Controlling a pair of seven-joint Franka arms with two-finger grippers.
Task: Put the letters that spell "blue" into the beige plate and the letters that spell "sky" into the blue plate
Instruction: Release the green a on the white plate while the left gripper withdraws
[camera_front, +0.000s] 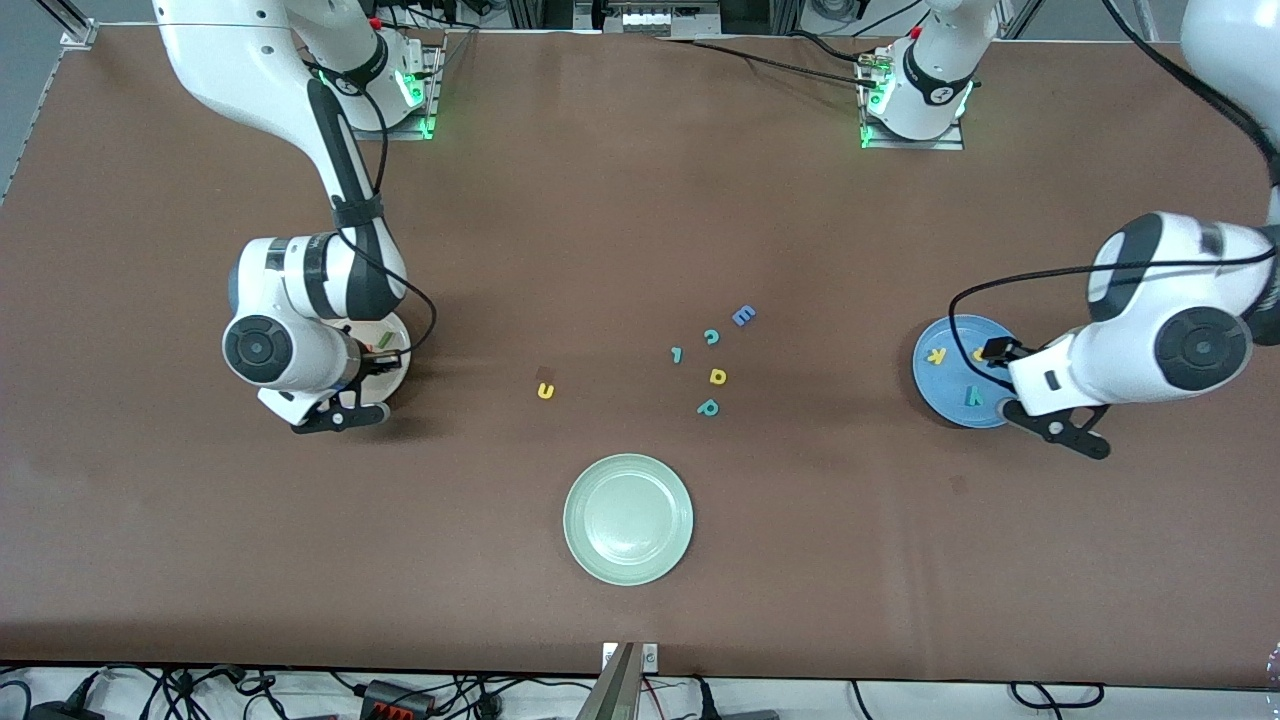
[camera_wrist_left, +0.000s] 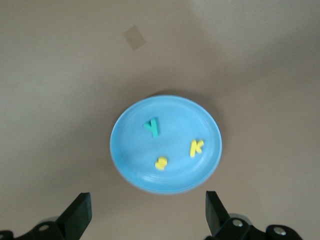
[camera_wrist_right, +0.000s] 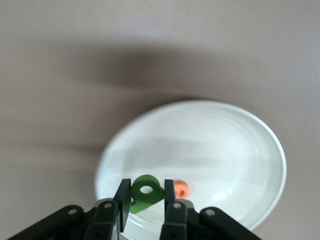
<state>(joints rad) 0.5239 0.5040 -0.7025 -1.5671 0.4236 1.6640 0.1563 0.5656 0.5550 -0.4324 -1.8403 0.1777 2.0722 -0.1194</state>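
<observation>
Pale green plate sits low centre, unused. Right gripper holds the green b over the beige plate, orange e already inside. Left gripper hangs wide over the blue plate, sky complete. We judge release next, then yellow u, mid-frame on the bench.

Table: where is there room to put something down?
Bare table lies between the arm bases and the letter cluster, and between the beige plate and yellow u. It is crowded around the cluster above the green plate.
</observation>
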